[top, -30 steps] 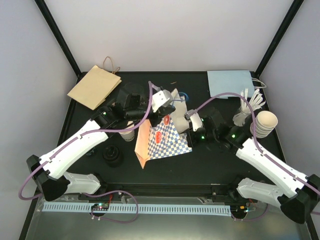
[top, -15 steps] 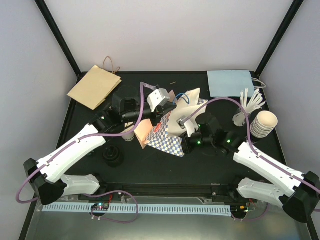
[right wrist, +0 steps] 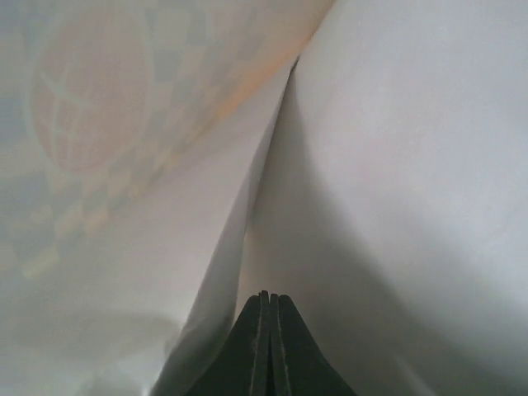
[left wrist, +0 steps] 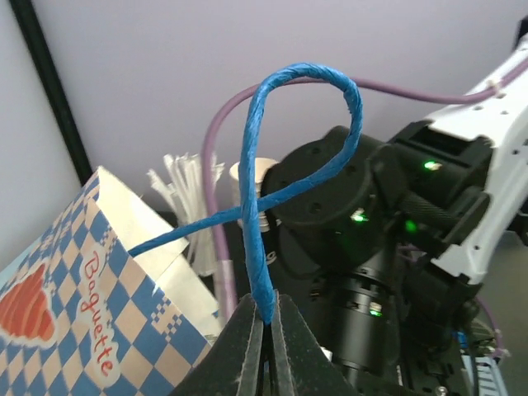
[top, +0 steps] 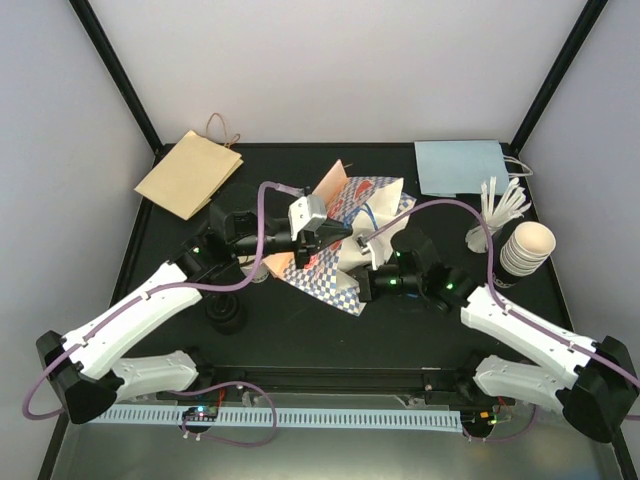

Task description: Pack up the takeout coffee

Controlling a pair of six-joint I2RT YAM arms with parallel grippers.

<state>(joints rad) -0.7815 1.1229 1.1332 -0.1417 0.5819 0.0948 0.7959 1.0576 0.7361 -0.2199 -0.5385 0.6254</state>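
A blue-and-white checkered paper bag (top: 345, 215) with a red logo stands tilted at the table's middle, its mouth facing right. It also shows in the left wrist view (left wrist: 74, 330). My left gripper (left wrist: 266, 309) is shut on the bag's blue twisted handle (left wrist: 254, 206) and holds it up; in the top view the gripper (top: 322, 238) is over the bag. My right gripper (right wrist: 266, 299) is shut, with nothing showing between the fingers, and reaches inside the bag, where white paper and a checkered wall with a red logo show. A stack of paper cups (top: 525, 250) stands at the right.
A brown paper bag (top: 190, 172) lies at the back left and a light blue bag (top: 460, 165) at the back right. White stirrers in a holder (top: 500, 205) stand beside the cups. A black lid (top: 226, 312) sits under the left arm.
The checkered bag has been turned, its mouth now to the right. My left gripper has moved up with the handle. My right gripper has gone into the bag.
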